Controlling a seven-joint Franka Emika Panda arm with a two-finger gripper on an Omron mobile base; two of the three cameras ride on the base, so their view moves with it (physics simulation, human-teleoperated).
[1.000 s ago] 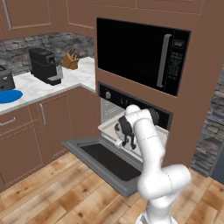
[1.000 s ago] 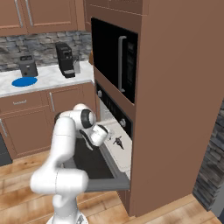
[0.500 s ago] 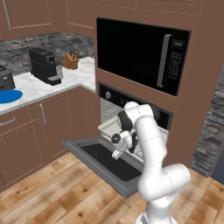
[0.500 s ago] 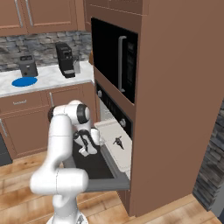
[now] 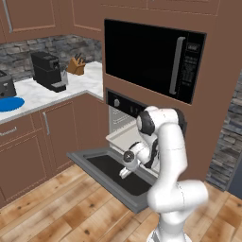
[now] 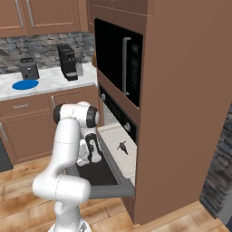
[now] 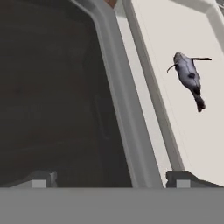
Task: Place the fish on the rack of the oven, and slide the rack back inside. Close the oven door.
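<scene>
The tiny dark grey fish (image 7: pixel 189 76) lies flat on the pale grey-white rectangular rack (image 7: pixel 175 26), away from its front edge, so the first step looks done. The rack juts out of the black built-in oven (image 6: pixel 117 118) over the lowered dark glass-windowed oven door (image 5: pixel 106 168), waiting to be slid in. The two-finger gripper (image 7: pixel 111 178) hangs wide and empty, its fingers over the lowered door in front of the rack, probably to push it inward.

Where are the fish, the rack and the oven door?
fish (image 7: pixel 189 75), hand view, its body.
rack (image 6: pixel 115 142), right base view, bare pale surface.
oven door (image 5: pixel 90 159), left base view, its grey frame.
</scene>
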